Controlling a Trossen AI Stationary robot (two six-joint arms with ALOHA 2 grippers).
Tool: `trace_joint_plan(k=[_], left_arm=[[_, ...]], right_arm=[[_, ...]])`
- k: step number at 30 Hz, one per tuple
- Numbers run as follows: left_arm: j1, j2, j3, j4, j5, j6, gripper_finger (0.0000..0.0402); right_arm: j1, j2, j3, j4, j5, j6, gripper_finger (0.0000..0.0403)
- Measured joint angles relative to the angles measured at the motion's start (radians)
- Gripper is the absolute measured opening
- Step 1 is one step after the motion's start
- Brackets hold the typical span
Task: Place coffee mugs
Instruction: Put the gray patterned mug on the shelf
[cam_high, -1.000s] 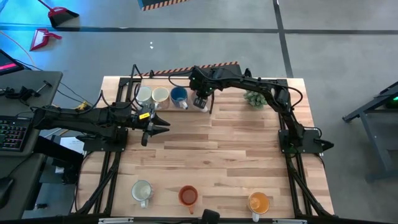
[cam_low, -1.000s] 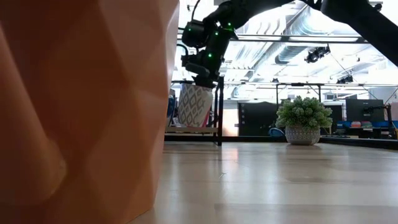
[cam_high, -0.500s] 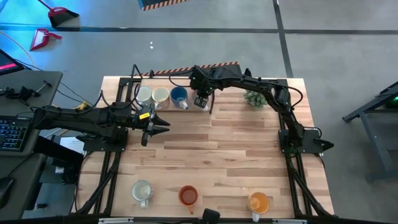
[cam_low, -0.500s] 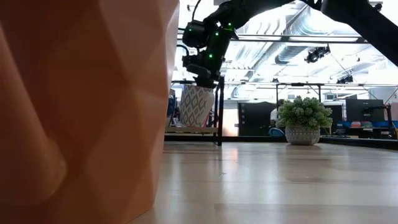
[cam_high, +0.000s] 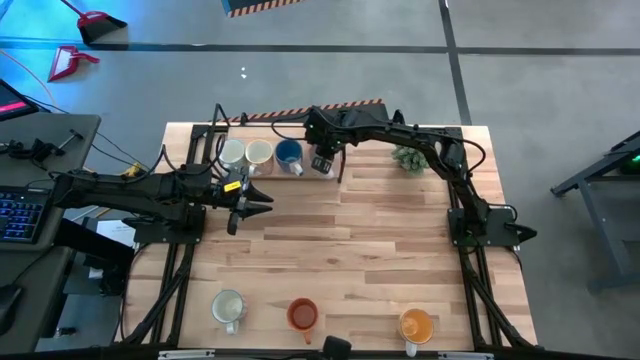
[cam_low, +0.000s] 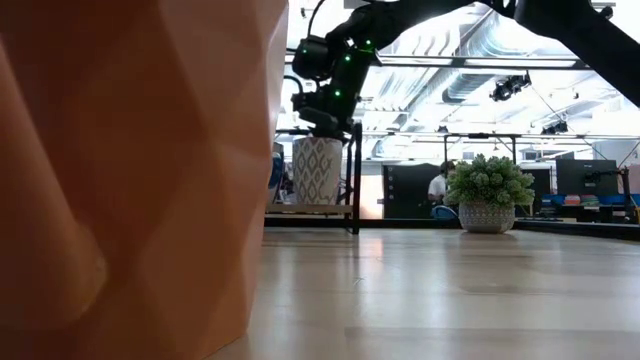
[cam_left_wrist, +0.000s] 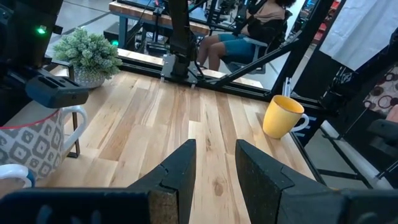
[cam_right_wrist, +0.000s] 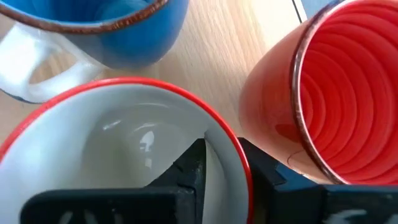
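Note:
Along the table's far edge stand a white mug (cam_high: 232, 152), a cream mug (cam_high: 258, 152) and a blue mug (cam_high: 288, 153). My right gripper (cam_high: 322, 161) is above a grey-patterned mug with a red rim (cam_low: 316, 171), right of the blue mug (cam_right_wrist: 93, 25), and is opening to let it go. A red mug (cam_right_wrist: 323, 93) stands close beside it. Near the near edge stand a white mug (cam_high: 228, 307), a red-orange mug (cam_high: 303, 315) and a yellow-orange mug (cam_high: 416, 325). My left gripper (cam_high: 252, 200) waits open over the table's left part, touching nothing. My right gripper is letting go of the patterned mug's red rim (cam_right_wrist: 239, 146), one finger (cam_right_wrist: 191, 167) inside the white hollow and one (cam_right_wrist: 264, 171) outside the wall. The fingers come from above, pointing down. The mug stands upright with its base (cam_low: 316, 203) on a raised shelf.
A small green potted plant (cam_high: 408, 157) stands right of the mug row near the far edge. The red-orange mug (cam_low: 130, 180) fills the left of the low view. The table's middle (cam_high: 350, 240) is bare wood. A person sits beyond the table (cam_left_wrist: 261, 25).
The right gripper has shifted slightly toward the far edge, still on the patterned mug, and the mug, leaning a little a second ago, now stands upright on a raised shelf.

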Motion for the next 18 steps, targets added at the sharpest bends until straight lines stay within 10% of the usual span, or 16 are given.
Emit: trace_joint_plan(k=[18], left_arm=[[0.000, 0.000, 0.000, -0.014, 0.000, 0.001, 0.0101]], right_arm=[[0.003, -0.081, 0.000, 0.010, -0.005, 0.033, 0.0067]])
